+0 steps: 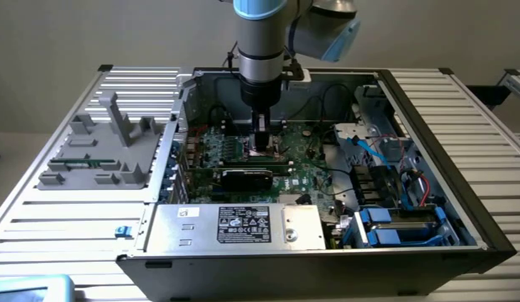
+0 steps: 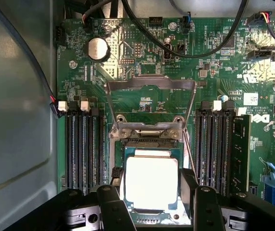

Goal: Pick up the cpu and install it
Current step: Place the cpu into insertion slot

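Note:
The cpu (image 2: 151,182), a flat square chip with a bright silver top and a thin green edge, sits between my two black fingers over the open socket (image 2: 149,144) on the green motherboard (image 2: 142,57). My gripper (image 2: 151,185) is shut on it, one finger against each side edge. The socket's metal load plate (image 2: 150,84) stands lifted behind the chip. In the exterior view my gripper (image 1: 261,146) reaches straight down into the open computer case (image 1: 385,88), its tips at the board's middle; the chip is hidden there.
Memory slots (image 2: 82,144) flank the socket, with a green memory stick (image 2: 241,154) in one. Black cables (image 2: 195,45) cross the board. A black card (image 1: 247,177) lies in front of the socket. A grey parts fixture (image 1: 100,154) stands at the exterior view's left.

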`<state>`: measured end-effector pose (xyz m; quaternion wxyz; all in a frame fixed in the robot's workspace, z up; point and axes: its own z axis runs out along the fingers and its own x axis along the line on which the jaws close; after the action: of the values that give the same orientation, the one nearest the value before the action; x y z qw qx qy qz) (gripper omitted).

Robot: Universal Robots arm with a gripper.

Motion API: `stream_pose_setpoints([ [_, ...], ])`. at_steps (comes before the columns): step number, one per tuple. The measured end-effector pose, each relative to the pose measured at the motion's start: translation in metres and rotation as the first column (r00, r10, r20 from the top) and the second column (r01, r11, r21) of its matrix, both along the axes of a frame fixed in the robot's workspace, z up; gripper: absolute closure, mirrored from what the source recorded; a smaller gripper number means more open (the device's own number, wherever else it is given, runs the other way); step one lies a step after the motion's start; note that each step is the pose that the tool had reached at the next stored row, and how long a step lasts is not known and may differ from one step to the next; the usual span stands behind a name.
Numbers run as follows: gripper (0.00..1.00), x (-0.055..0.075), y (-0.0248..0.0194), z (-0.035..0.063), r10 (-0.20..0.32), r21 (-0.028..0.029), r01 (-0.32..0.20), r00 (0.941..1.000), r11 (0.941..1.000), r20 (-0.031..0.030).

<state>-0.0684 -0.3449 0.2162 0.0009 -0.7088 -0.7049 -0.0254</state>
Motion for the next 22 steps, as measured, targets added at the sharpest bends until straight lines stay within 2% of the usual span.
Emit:
stream_pose_setpoints([
  [11,0.45,0.0,-0.0001,-0.0001,0.002,-0.0002,-0.002,1.0,1.0,-0.0001],
  [22,0.45,0.0,0.0004,-0.009,0.002,-0.0007,-0.002,1.0,1.0,-0.0001],
])
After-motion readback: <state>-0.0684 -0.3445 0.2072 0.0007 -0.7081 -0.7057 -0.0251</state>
